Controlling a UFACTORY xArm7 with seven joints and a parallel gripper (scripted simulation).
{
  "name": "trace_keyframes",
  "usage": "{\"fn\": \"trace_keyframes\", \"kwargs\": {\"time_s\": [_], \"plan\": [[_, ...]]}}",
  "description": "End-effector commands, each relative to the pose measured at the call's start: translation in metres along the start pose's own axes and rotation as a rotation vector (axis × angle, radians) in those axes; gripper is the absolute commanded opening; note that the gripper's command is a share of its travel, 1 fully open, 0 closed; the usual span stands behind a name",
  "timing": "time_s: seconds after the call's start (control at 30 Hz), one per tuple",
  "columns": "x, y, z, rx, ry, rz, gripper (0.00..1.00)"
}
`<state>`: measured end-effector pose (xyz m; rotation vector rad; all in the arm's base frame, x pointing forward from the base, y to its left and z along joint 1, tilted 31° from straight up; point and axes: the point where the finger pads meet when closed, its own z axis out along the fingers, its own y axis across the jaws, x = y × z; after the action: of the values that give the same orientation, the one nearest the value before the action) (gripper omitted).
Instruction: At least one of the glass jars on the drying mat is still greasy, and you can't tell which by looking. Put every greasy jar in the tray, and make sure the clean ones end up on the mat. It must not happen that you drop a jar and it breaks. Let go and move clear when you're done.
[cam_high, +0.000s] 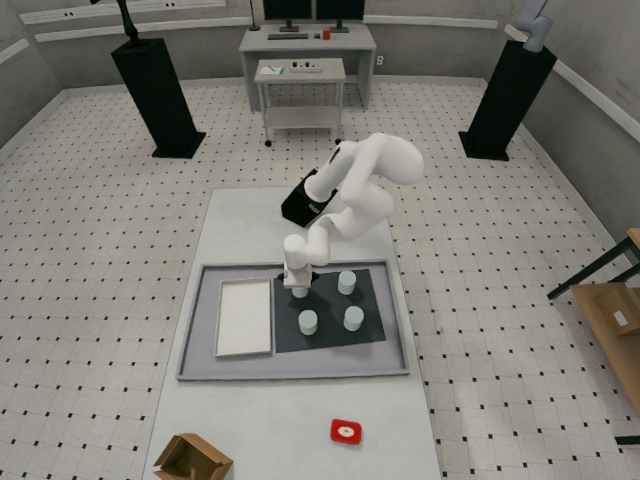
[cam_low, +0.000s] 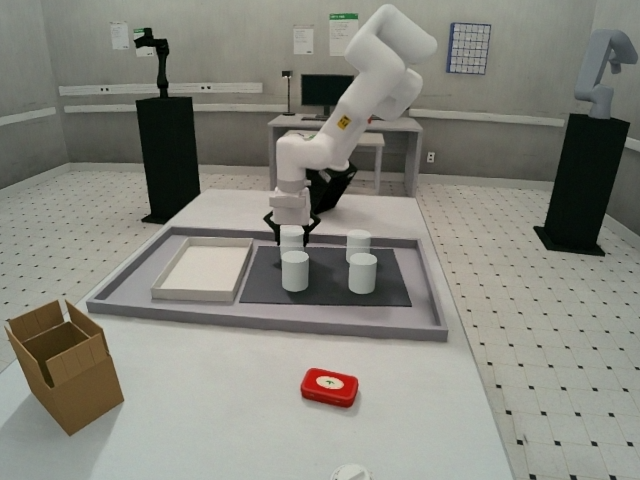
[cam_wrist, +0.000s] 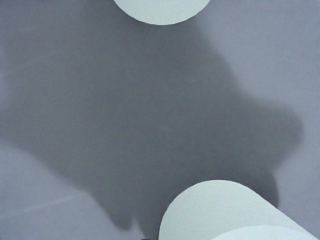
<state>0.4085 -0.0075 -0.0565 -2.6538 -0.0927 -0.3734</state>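
Exterior view: four pale jars stand upright on the dark mat (cam_high: 330, 338) (cam_low: 330, 297), the gripper (cam_high: 298, 279) (cam_low: 292, 241) at the back-left jar (cam_high: 299, 292) (cam_low: 291, 240). Its fingers are spread fairly wide, one on either side of that jar, without a grip on it. The back-right jar (cam_high: 346, 282) (cam_low: 358, 246), front-left jar (cam_high: 308, 322) (cam_low: 295, 271) and front-right jar (cam_high: 353, 318) (cam_low: 362, 273) stand apart from one another; whether any has something inside, I cannot tell. A shallow white tray (cam_high: 242, 317) (cam_low: 202, 271), its whole floor showing, lies beside the mat, both within a larger grey tray (cam_high: 292, 372) (cam_low: 268, 321). Nearer the camera are an open-flapped cardboard box (cam_high: 219, 462) (cam_low: 85, 395) and a closed red tin (cam_high: 346, 431) (cam_low: 329, 387).
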Motion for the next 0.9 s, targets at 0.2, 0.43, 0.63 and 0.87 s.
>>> {"fn": "trace_keyframes", "kwargs": {"time_s": [0.2,0.43,0.63,0.87], "plan": [[0.001,0.001,-0.0011,-0.002,0.003,0.001,0.75],[0.001,0.001,-0.0011,-0.002,0.003,0.001,0.75],[0.001,0.001,-0.0011,-0.002,0.003,0.001,0.72],[0.001,0.001,-0.0011,-0.002,0.003,0.001,0.72]]}}
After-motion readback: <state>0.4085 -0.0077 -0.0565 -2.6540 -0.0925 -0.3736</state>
